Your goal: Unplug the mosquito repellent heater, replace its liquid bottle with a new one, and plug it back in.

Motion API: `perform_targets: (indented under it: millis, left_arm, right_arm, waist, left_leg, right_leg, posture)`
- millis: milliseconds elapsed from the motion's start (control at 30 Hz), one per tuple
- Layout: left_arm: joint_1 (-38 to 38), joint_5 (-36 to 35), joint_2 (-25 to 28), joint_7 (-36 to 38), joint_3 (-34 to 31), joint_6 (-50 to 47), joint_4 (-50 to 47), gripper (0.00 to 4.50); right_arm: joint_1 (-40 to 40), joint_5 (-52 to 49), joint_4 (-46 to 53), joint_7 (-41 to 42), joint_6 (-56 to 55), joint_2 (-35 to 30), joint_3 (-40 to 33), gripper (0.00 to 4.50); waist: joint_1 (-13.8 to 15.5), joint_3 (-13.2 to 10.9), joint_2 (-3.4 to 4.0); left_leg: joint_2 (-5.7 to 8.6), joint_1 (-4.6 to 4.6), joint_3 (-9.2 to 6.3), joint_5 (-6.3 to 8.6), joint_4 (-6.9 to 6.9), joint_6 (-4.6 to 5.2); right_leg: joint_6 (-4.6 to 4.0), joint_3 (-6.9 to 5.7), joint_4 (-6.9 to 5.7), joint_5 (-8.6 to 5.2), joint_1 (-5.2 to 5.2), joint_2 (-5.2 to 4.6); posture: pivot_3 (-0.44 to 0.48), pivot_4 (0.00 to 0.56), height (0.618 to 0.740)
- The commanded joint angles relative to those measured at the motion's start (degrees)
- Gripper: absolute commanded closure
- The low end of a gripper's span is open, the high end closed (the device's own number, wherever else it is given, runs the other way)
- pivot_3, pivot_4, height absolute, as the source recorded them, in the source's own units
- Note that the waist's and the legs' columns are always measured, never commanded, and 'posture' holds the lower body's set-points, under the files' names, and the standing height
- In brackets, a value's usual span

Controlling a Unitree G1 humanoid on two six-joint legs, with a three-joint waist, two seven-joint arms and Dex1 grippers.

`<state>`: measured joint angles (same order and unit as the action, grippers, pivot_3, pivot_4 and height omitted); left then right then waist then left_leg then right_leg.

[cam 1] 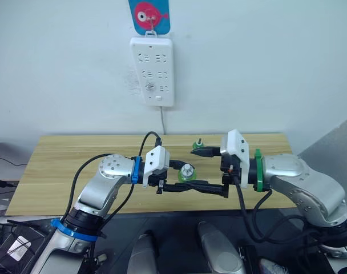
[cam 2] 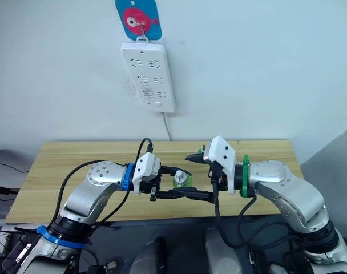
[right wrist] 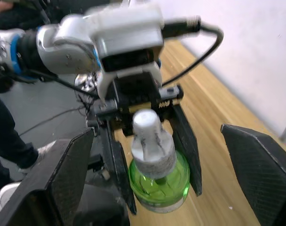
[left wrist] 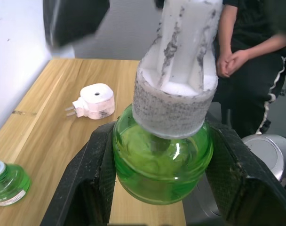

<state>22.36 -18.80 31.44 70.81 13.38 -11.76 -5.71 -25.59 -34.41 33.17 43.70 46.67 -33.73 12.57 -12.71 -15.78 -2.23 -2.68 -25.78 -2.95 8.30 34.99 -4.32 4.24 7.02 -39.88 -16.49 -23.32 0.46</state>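
while the new one (left wrist: 162, 165) is clamped by the left gripper (cam 1: 188, 178) above the table's front edge (cam 1: 76, 212), its cap should be twisted squarely by the open right gripper (right wrist: 157, 165); heater (left wrist: 93, 101) is left mid-table.

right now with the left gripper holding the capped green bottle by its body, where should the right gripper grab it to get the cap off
Grip the white screw cap with the right gripper, coming from opposite the left gripper. The cap sits on top of the new bottle, whose round body the left fingers already clamp from both sides; the open right fingers flank it.
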Motion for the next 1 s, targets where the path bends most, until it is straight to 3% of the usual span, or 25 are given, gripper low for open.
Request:
perform_targets:
  millis: [33, 100, 367, 433, 667, 833, 1000]
  left_arm:
    - [0.2, 0.0, -0.4, 0.2, 0.3, 1.2, -0.4, 2.19]
    - [0.2, 0.0, -0.4, 0.0, 0.2, 1.1, -0.4, 2.19]
    - [0.1, -0.4, -0.3, -0.5, -0.2, 0.1, -0.9, 2.19]
    - [0.2, -0.7, -0.5, -0.9, -0.4, -0.7, -1.1, 2.19]
    - [-0.6, 0.8, 0.6, -0.8, 0.1, -0.5, -0.4, 2.19]
    - [-4.1, 4.9, 4.8, -1.2, 0.3, -0.6, 2.8, 2.19]
    - [-11.6, 5.5, 8.8, -4.3, -2.8, -1.3, 0.2, 2.19]
  right_arm:
    - [-1.9, 0.8, 0.2, 0.6, -1.8, 0.7, 0.3, 0.17]
    - [-1.9, 1.0, 0.1, 1.2, -2.3, 0.8, 0.4, 0.56]
    - [-1.3, 2.2, 0.8, 3.5, -4.0, -0.4, 1.5, 3.65]
    - [-1.3, 1.7, 0.9, 3.8, -4.2, -0.4, 1.1, 4.25]
    - [-5.3, -4.7, 1.4, 3.2, -1.6, 0.9, -4.6, 4.27]
    - [-7.9, -10.1, 0.3, 0.3, 1.8, 0.2, -11.6, 4.27]
    - [4.8, 9.2, -5.3, -4.8, -14.9, 0.8, -3.2, 4.27]
  waist:
    - [0.0, 0.0, 0.00]
    - [0.0, 0.0, 0.01]
    - [0.0, 0.0, 0.01]
    - [0.0, 0.0, 0.01]
    - [0.0, 0.0, 0.01]
    - [-0.2, 0.0, 0.02]
    - [0.2, 0.0, 0.01]
  left_leg:
    - [0.00, 0.00, 0.00, 0.00, 0.00, 0.00]
    - [-0.01, 0.00, -0.03, 0.00, 0.00, 0.00]
    - [-0.01, 0.00, -0.04, 0.00, 0.00, 0.00]
    - [-0.01, 0.00, -0.04, 0.00, 0.00, 0.00]
    - [-0.01, 0.01, -0.03, 0.00, 0.01, 0.00]
    - [-0.03, 0.02, -0.04, 0.00, 0.00, 0.00]
    - [-0.05, 0.01, -0.07, 0.02, -0.19, 0.01]
  right_leg:
    - [0.00, -0.01, 0.00, 0.00, 0.00, 0.00]
    - [0.00, -0.04, -0.02, 0.00, 0.00, 0.00]
    - [0.00, -0.04, -0.02, 0.00, 0.00, 0.00]
    - [0.00, -0.04, -0.02, 0.00, 0.00, 0.00]
    - [0.00, -0.02, -0.02, 0.00, 0.00, 0.00]
    - [-0.01, -0.04, -0.05, 0.01, 0.00, 0.01]
    - [-0.01, -0.08, 0.03, -0.01, -0.06, 0.01]
  posture:
    - [-0.269, 0.199, 0.740]
    - [-0.265, 0.197, 0.740]
    - [-0.262, 0.202, 0.740]
    - [-0.263, 0.203, 0.740]
    - [-0.272, 0.208, 0.740]
    - [-0.275, 0.219, 0.740]
    - [-0.238, 0.259, 0.740]
